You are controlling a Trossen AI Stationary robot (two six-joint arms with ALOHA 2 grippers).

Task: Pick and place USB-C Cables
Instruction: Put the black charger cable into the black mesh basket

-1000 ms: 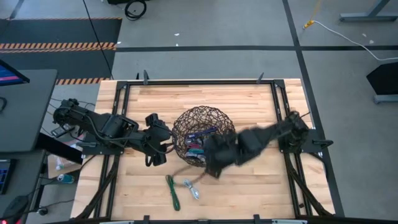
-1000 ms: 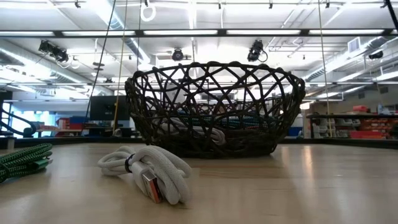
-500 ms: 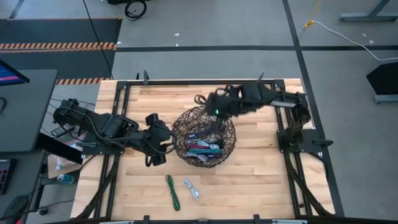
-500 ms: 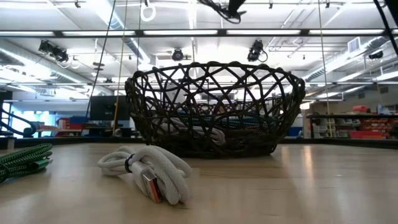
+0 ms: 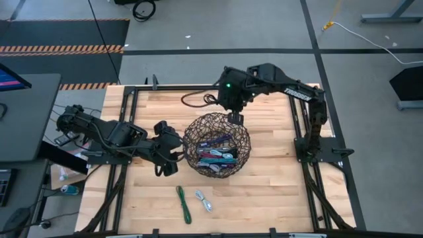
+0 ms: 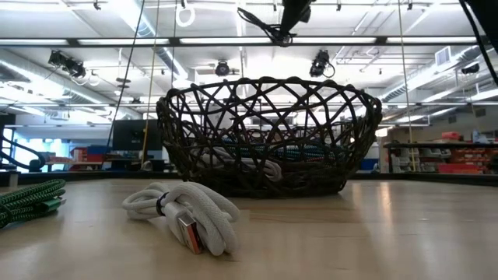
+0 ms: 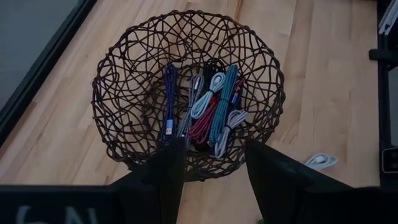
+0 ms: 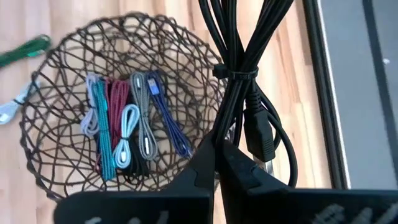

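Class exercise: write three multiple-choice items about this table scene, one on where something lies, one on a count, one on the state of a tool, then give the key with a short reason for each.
1. Where does the green cable lie?
A. inside the basket
B. on the table, outside the basket, beside the white cable
C. in the left tool

2. How many cables lie on the table outside the basket?
A. two
B. five
C. none

3. What is the state of the right tool?
A. open and empty
B. shut on a black cable
C. resting on the table

Key:
1 B: the high view shows it on the wood next to the white cable.
2 A: only the green and the white one lie there.
3 B: the right wrist view shows its fingers closed on the black cable, above the basket's far rim.
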